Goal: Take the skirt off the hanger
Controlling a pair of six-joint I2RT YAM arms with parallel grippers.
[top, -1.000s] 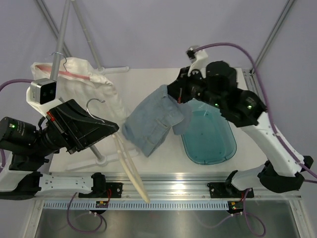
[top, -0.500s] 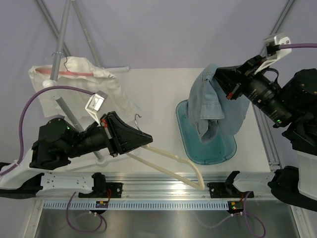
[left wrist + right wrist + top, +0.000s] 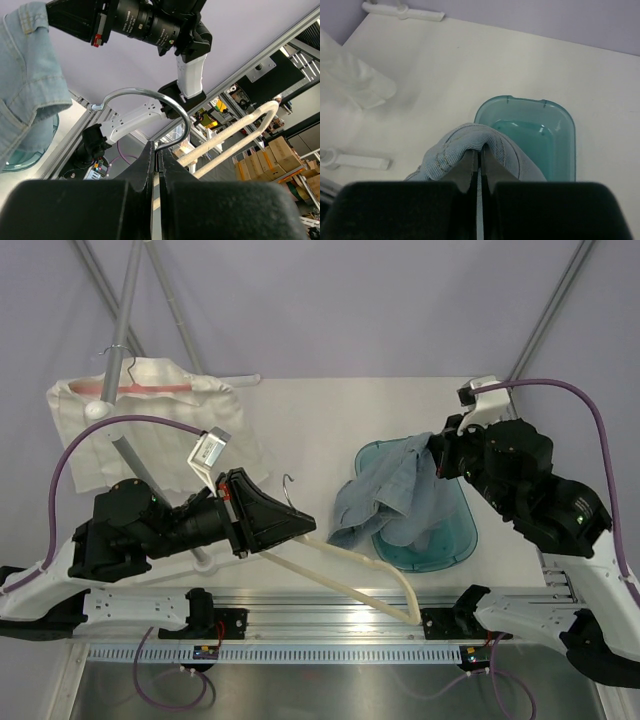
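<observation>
At centre right of the overhead view we see one denim skirt (image 3: 392,498), free of the cream hanger (image 3: 350,578), draped over one teal basin (image 3: 462,540) and hiding much of it. The right gripper (image 3: 437,462), its fingertips buried in cloth there, is clamped on a skirt fold. The left gripper (image 3: 303,524) is closed on the cream hanger's metal hook (image 3: 150,97), and we count two hangers, the pink hanger (image 3: 150,388) at upper left largely hidden under one white garment (image 3: 90,425).

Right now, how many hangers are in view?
2. The cream hanger is clamped in the left gripper; the pink hanger carries the white garment, far left. Others could be hidden.
</observation>
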